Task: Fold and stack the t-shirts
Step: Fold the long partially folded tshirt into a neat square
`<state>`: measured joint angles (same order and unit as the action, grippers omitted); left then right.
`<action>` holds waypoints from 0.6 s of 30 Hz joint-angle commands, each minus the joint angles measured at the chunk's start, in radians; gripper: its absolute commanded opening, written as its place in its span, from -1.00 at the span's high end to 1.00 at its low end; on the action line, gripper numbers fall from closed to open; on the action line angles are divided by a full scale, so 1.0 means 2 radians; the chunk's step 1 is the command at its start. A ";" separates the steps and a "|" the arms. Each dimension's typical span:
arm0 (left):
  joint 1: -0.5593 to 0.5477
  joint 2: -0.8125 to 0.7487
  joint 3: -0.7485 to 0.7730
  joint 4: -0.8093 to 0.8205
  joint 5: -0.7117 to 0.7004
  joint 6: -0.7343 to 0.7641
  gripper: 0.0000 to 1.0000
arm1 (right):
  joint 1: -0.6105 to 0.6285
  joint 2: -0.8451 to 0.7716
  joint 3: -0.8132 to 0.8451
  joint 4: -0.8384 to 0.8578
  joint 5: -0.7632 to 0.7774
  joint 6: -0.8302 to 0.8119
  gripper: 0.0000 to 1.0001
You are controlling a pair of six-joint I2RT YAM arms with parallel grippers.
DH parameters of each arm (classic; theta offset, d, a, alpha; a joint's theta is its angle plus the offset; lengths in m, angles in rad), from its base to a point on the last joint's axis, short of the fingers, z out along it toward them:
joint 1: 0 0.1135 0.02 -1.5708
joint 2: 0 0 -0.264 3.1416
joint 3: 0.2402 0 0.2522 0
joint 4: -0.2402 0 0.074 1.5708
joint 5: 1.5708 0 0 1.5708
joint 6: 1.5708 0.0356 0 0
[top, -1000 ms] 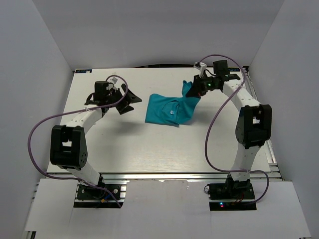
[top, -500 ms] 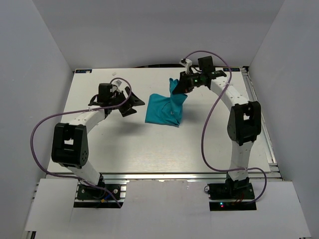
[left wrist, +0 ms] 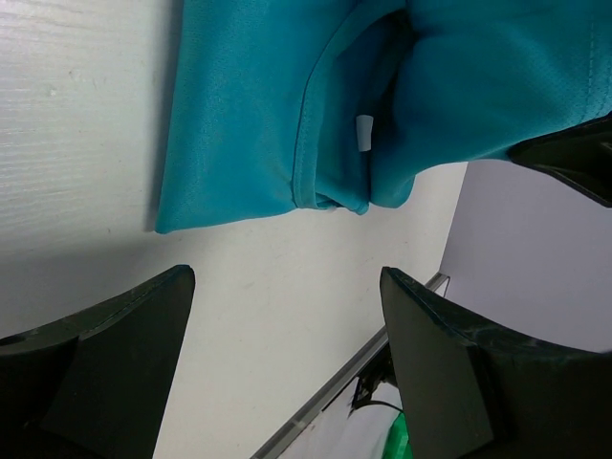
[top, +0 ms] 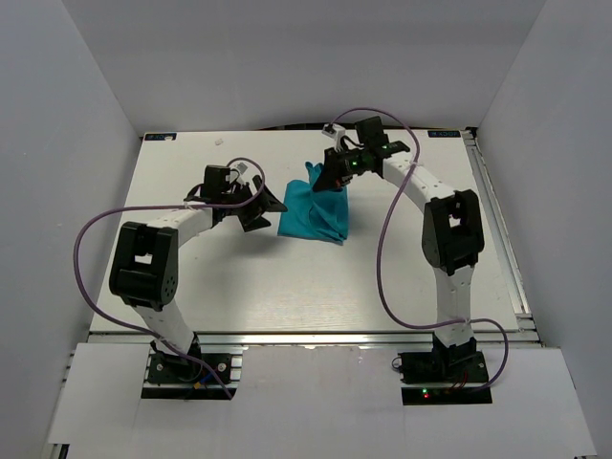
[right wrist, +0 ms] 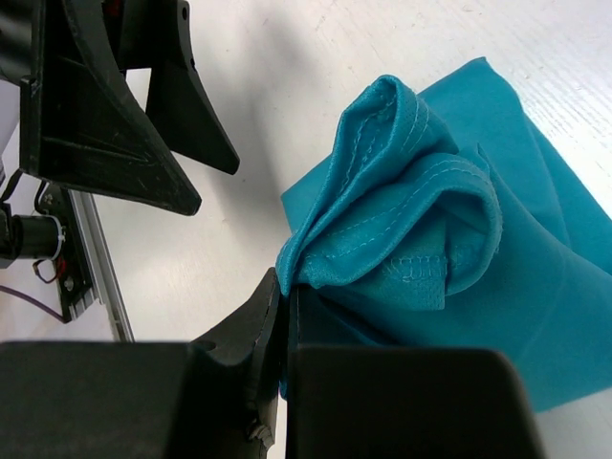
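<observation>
At the far middle of the table [top: 402, 273], the t-shirt [top: 316, 220] is lying partly folded. Most of it is resting flat as a rough rectangle, while one bunched corner is being held up over its far edge. The right gripper [top: 327, 182] is pinching that bunch, its jaws clamped tight on the stitched hem. The left gripper [top: 269, 207] is hovering just beside the shirt's left edge with its jaws spread wide, gripping nothing and apparently not touching the cloth.

By my reading, the fold is under way but not finished. The lifted part is not yet laid across and flattened, and the bundle is looking loose and uneven, with a small white label [left wrist: 363, 132] showing at the neckline. Only one shirt is showing — so no stack appears to be started.
</observation>
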<state>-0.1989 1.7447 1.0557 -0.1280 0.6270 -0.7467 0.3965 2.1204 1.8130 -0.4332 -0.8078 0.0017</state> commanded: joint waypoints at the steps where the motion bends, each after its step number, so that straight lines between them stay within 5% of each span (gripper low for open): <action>1: 0.000 -0.020 0.014 -0.003 -0.006 0.011 -0.79 | 0.010 0.009 0.025 0.025 0.001 0.018 1.00; 13: 0.000 -0.062 -0.016 -0.030 -0.030 0.020 -0.79 | 0.031 0.056 0.038 0.050 0.023 0.044 0.70; 15: 0.001 -0.069 -0.017 -0.037 -0.037 0.022 -0.79 | 0.036 0.069 0.045 0.052 0.022 0.053 0.52; 18: 0.001 -0.083 -0.022 -0.052 -0.047 0.027 -0.79 | 0.048 0.083 0.060 0.052 0.014 0.055 -0.25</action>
<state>-0.1986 1.6527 1.0225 -0.1932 0.5629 -0.7177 0.4664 2.2719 1.8709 -0.3664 -0.7624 0.0994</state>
